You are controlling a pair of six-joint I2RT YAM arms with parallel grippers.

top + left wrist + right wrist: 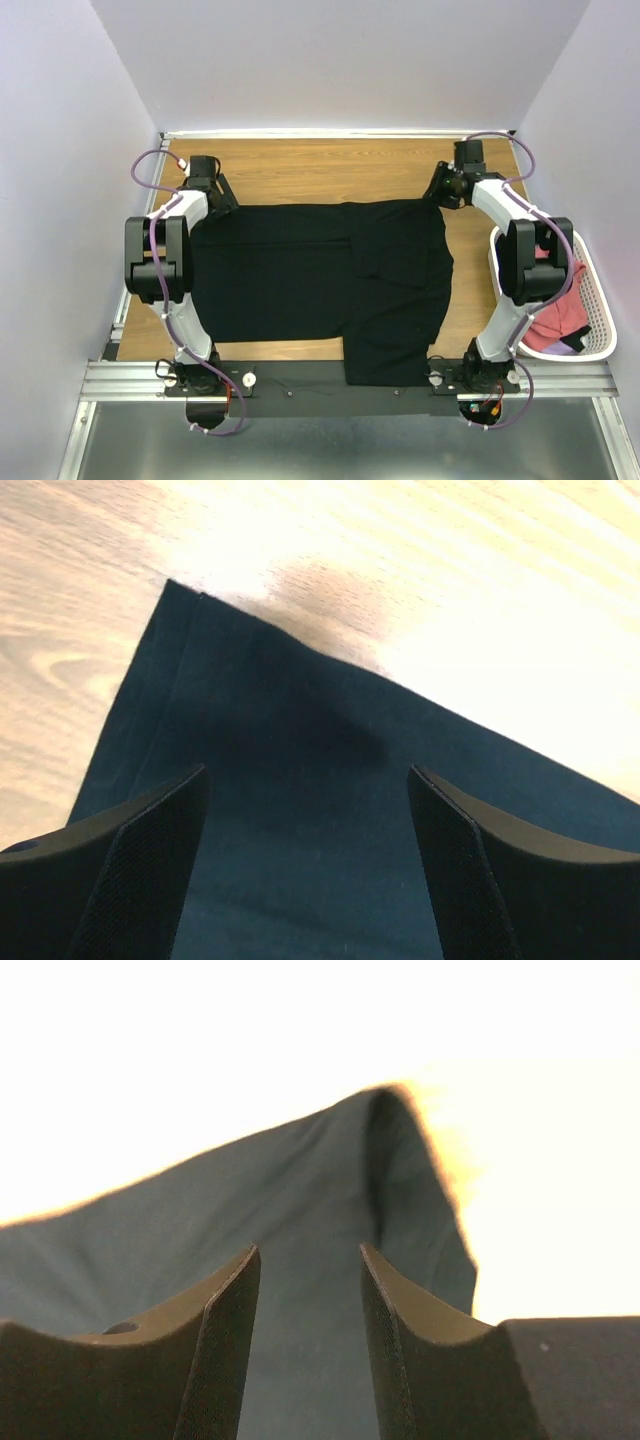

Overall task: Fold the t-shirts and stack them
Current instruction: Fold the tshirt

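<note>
Table: wooden top (300, 165), light brown grain.
On it: black t-shirt (300, 280), spread flat, one part hanging over the near edge.

Right wrist view. Two dark fingers (225, 1360) rise from the lower edge, their ribbed inner faces turned toward each other and standing apart with a clear gap between them. Through the gap and beyond it lies the dark t-shirt (300, 1180), its cloth lying flat with a corner upper right of centre, and a soft vertical crease below the corner. Everything around the cloth is overexposed to white, with no detail legible.
</note>
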